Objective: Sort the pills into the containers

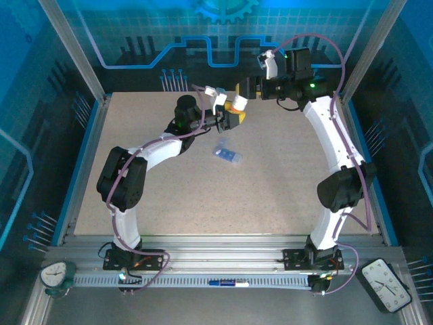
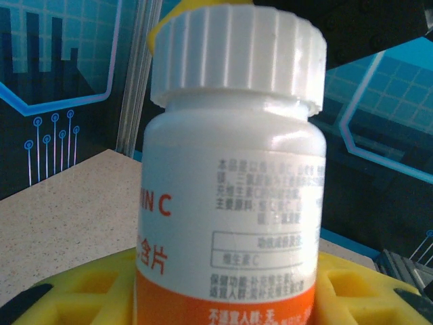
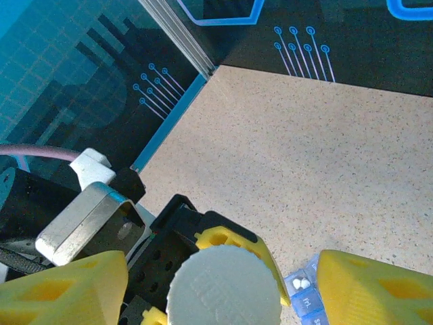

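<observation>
Grips with the left gripper a white bottle banded in orange, yellow fingers pressed to both its sides, and holds it upright over the speckled counter. Poises the right gripper above the bottle's ribbed white cap, its own fingers spread wide to either side, clear of the cap and holding nothing. Shows the translucent blue pill box lying flat near the middle of the counter, just on the near side of both grippers, with small white pills in one end compartment in the right wrist view.
</observation>
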`<state>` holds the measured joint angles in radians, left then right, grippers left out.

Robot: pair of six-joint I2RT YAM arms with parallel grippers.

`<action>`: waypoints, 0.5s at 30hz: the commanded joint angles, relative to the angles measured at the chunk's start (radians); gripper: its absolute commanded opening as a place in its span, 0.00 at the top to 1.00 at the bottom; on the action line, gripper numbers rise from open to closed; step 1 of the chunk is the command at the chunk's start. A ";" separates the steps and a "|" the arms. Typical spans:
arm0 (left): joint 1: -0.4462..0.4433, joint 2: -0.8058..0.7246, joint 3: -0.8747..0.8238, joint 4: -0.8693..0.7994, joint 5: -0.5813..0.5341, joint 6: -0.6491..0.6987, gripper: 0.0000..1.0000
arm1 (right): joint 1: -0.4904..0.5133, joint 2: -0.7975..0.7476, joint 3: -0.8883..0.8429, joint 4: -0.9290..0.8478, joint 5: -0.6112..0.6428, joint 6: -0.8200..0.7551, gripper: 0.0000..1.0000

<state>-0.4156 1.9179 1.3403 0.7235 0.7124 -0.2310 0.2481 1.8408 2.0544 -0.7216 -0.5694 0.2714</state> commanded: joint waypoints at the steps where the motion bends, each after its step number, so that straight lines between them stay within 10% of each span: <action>1: -0.004 -0.037 0.028 0.035 0.027 -0.004 1.00 | 0.014 0.010 0.005 -0.040 -0.019 -0.030 0.27; 15: -0.006 -0.039 0.035 0.031 0.023 0.000 1.00 | 0.032 0.005 -0.032 -0.048 -0.010 -0.023 0.56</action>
<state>-0.4156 1.9179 1.3403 0.7231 0.7128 -0.2340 0.2592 1.8408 2.0388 -0.7502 -0.5655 0.2459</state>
